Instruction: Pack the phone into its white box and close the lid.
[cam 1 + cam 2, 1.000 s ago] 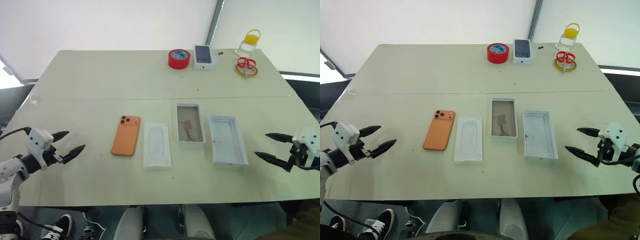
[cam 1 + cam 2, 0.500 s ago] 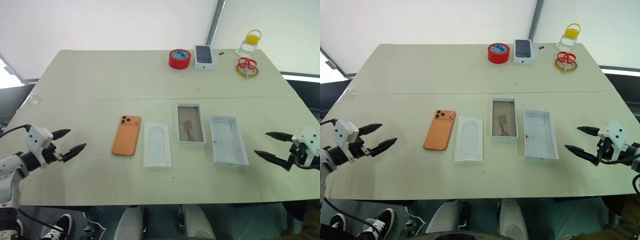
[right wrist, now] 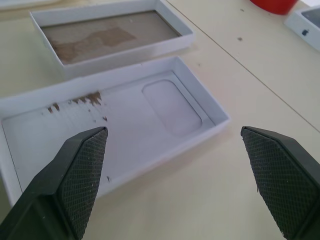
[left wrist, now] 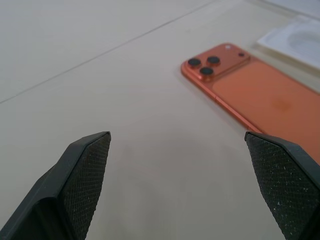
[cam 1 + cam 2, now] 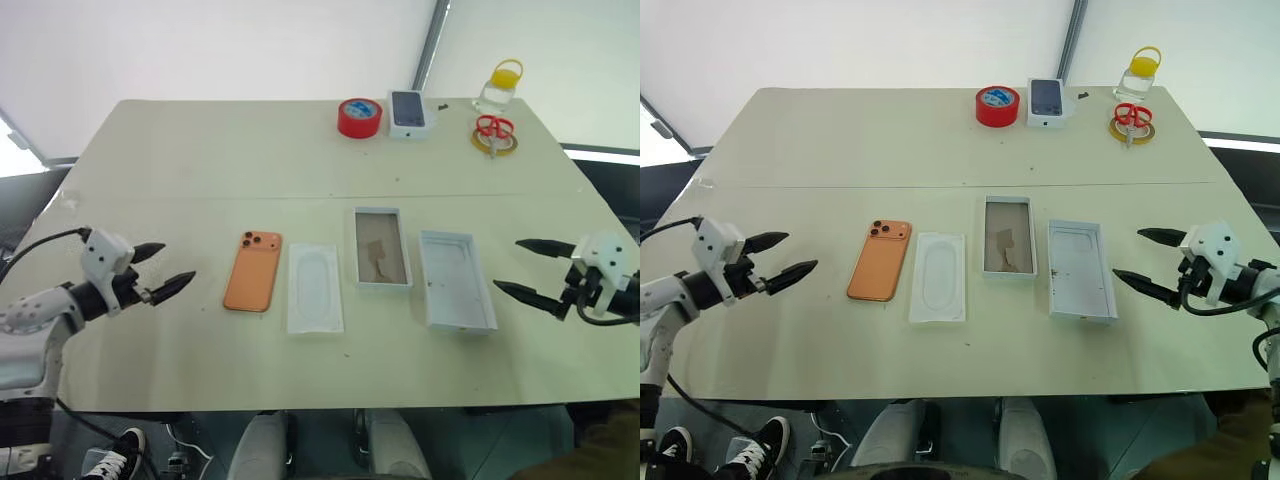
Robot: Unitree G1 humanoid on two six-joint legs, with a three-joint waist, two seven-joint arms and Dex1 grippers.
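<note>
At lower left, the left pincer gapes wide and empty; at right, the right pincer likewise. Mid-frame on the matte cream bench lie the glossy orange phone, a moulded tray, the brown-floored white box, and the hollow lid.

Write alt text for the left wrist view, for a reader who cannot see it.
An orange phone lies back up on a pale table, its three camera lenses toward the camera, just ahead of the left gripper, whose two black fingers stand wide open and hold nothing. A corner of a thin white moulded tray shows beyond the phone.
</note>
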